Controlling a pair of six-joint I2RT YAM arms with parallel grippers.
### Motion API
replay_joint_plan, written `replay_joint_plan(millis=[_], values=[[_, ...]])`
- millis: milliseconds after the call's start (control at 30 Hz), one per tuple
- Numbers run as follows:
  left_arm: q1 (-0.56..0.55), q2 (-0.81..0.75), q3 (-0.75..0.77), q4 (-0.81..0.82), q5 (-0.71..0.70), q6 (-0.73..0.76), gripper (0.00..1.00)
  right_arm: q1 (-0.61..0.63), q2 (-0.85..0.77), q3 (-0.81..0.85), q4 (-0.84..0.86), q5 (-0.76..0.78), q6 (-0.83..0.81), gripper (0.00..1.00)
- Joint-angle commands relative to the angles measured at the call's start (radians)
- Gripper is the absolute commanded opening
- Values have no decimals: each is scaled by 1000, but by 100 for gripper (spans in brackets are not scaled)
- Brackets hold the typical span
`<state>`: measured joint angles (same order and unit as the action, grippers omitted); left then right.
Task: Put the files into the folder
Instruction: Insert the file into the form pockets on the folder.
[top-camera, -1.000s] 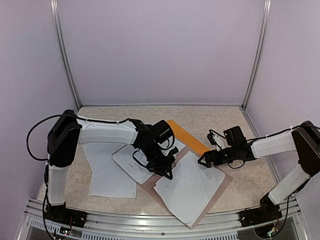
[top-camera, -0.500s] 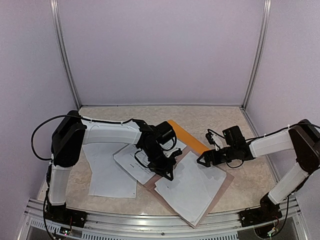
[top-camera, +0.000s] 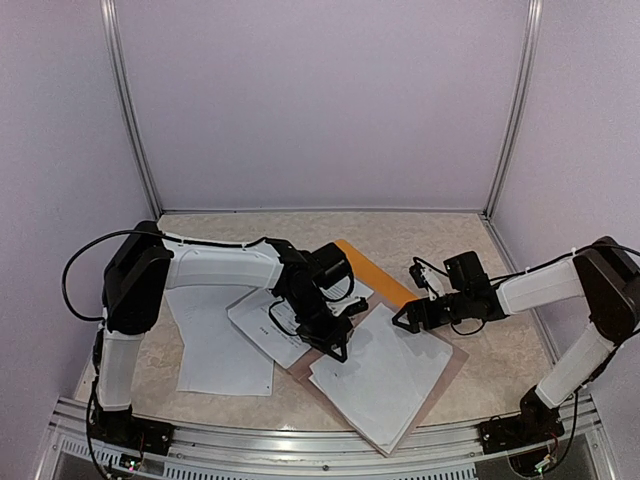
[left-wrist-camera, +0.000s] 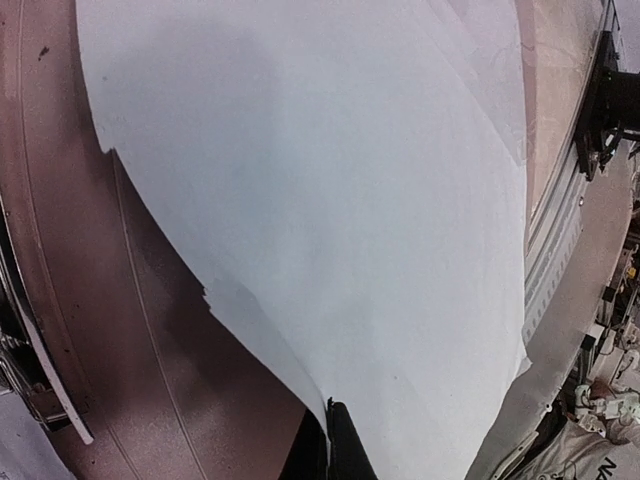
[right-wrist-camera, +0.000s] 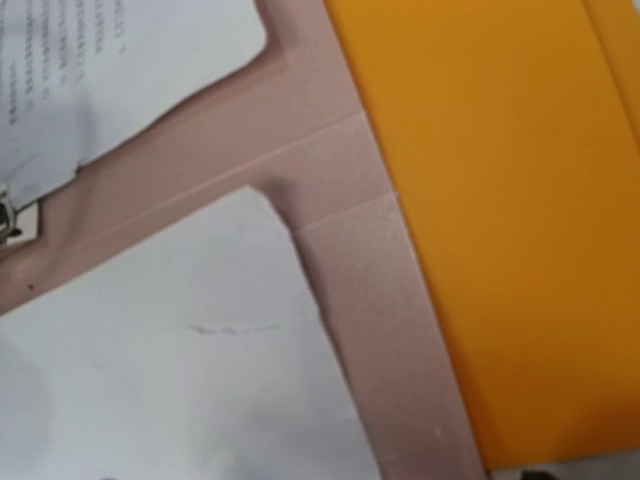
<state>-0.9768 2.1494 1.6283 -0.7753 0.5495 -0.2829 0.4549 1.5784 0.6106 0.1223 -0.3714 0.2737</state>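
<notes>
**Reporter:** Pinching the far left edge of a large white paper sheet, the left gripper has its fingers pressed together on the paper, above a flat pinkish-brown board.

**Editor:** And the right gripper?

**Reporter:** Jaws spread, holding nothing. It hangs over the board's far right edge, just beside the flat orange-yellow folder.

**Editor:** Where are the other papers?

**Reporter:** White printed sheets overlap the board's left corner. Plain white sheets lie farther left on the beige speckled table. The folder touches the board's far edge.
</notes>
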Motion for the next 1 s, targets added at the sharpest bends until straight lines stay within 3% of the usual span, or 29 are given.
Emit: replay_joint_plan(millis=[0,533,967], values=[[-10,14,55,-5,0,52,0,-4,34,-38,-136,17,3,84],[-12,57,60,-8,-35,78,0,-5,-27,25,-83,42,43,83],[-13,17,6,73,-74,77,0,18,-100,74,-116,161,57,79]])
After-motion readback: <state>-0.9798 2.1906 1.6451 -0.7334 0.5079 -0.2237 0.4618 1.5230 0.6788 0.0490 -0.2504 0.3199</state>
